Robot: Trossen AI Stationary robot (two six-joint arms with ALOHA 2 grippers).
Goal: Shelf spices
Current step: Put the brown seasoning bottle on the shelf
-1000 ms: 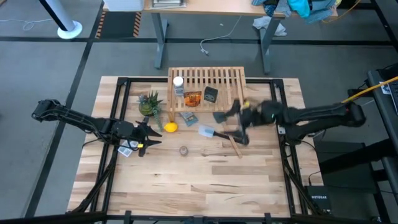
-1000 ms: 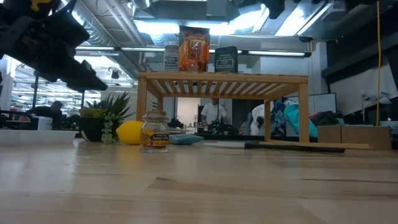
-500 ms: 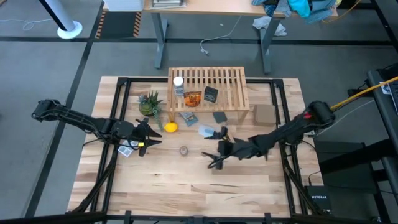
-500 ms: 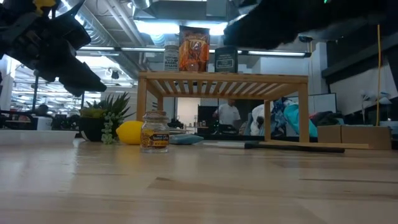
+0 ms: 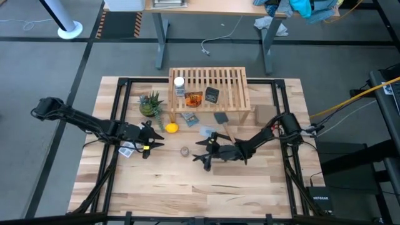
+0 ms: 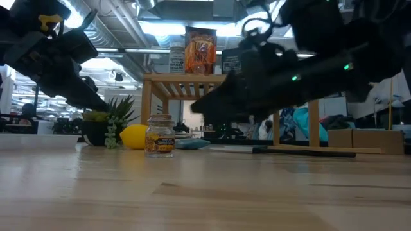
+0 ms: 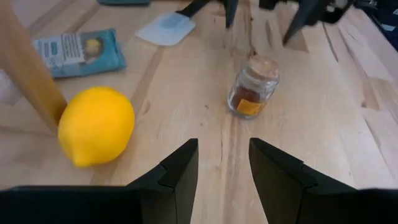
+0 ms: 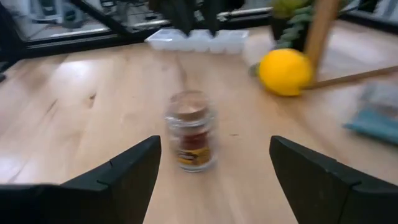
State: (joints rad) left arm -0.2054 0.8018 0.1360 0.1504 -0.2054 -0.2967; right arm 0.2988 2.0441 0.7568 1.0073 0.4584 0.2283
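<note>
Three spices up on the slatted shelf (image 5: 209, 87) already: white-capped jar (image 5: 179, 85), orange packet (image 5: 193, 99), black square tin (image 5: 212, 95). One left on the desk (image 5: 187, 187): the tiny cork-topped glass jar (image 5: 185, 151), upright, just right of the lemon (image 5: 171, 129) and nearer the front edge.

Step in hand, most likely: reaching for that last jar. Right gripper (image 5: 201, 156) low over the desk just right of the jar, fingers spread wide, jar centred ahead between them in the right wrist view (image 8: 191, 129) but not yet touched. Left gripper (image 5: 154, 139) parked left of the jar beside the lemon, fingers apart, holding nothing.

Next, by judgement: a short advance to bracket the glass body below the cork, a gentle close, then a lift high enough to clear the shelf's front rail and a set-down on free slats right of the black tin. Small jar, easily tipped by an off-centre finger.
</note>
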